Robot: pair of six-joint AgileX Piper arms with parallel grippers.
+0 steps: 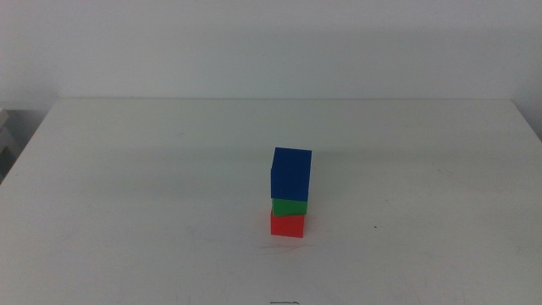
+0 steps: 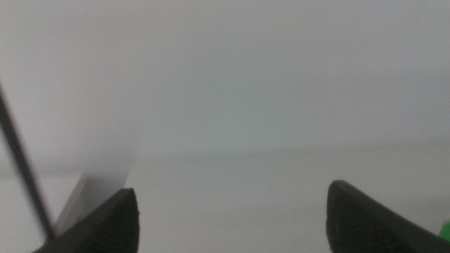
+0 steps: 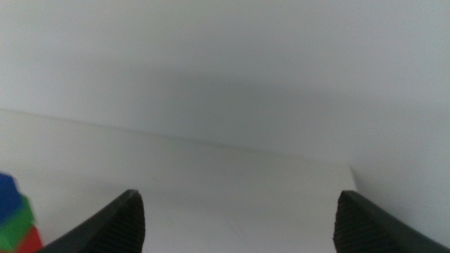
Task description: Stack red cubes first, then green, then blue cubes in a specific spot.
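In the middle view a stack of three cubes stands on the white table [image 1: 127, 186], right of centre. The red cube [image 1: 287, 224] is at the bottom, the green cube [image 1: 289, 206] sits on it, and the blue cube [image 1: 290, 174] is on top. Both arms are out of the middle view. My left gripper [image 2: 232, 218] is open and empty, with a sliver of the green cube [image 2: 445, 228] at the picture's edge. My right gripper [image 3: 239, 221] is open and empty; the stack shows at its picture's edge: blue [image 3: 8, 195], green [image 3: 17, 221], red [image 3: 31, 242].
The table's far edge meets a plain white wall [image 1: 271, 51]. A pale object [image 1: 5, 135] stands off the table's left edge. A thin dark cable [image 2: 24, 169] crosses the left wrist view.
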